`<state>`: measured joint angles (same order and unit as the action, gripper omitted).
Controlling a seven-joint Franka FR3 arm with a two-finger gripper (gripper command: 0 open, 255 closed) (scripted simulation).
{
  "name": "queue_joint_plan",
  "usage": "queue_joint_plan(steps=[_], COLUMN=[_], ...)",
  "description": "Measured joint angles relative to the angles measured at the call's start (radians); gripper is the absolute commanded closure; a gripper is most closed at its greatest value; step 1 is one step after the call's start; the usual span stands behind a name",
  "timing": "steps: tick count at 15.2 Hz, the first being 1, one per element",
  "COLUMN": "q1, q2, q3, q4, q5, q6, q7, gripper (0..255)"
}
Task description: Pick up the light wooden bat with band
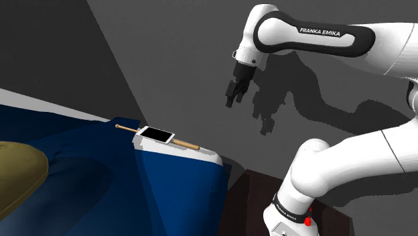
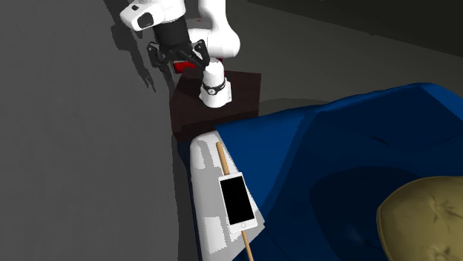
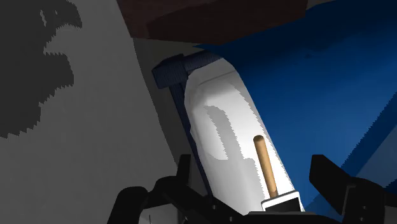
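Light tan wooden bat (image 1: 188,144), white phone (image 1: 155,135) with black screen, deep navy blue sofa (image 1: 100,178), white armrest (image 2: 204,196), olive-green cushion (image 1: 17,174), white arm (image 1: 348,154), all-black hand (image 1: 231,102), dark brown stand (image 2: 245,85), plain grey wall (image 1: 167,40).

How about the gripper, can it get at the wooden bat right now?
Probably yes: the gripper hangs open above the bat with nothing between. A phone lies across its middle, but both ends stick out free.

Thin light wooden bat (image 2: 220,160) along white sofa arm (image 2: 203,194), under white black-screened phone (image 2: 237,200); black end effector (image 2: 176,55) well apart.
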<state>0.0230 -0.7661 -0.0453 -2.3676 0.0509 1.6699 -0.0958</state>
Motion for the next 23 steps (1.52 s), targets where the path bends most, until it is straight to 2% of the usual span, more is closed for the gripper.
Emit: queue_joint_plan(steps=[3,11,18,23], q1=[0.010,0.069,0.116,0.147], q2=[0.036,0.282,0.543,0.709], q3=[0.006,0.043,0.083,0.114], q4=[0.002,0.029,0.117,0.200], q5=[0.005,0.030,0.043,0.041], q6=[0.030,0.219,0.366,0.432], q7=[-0.007,-0.054,-0.091,-0.109], gripper=[0,0,0,0])
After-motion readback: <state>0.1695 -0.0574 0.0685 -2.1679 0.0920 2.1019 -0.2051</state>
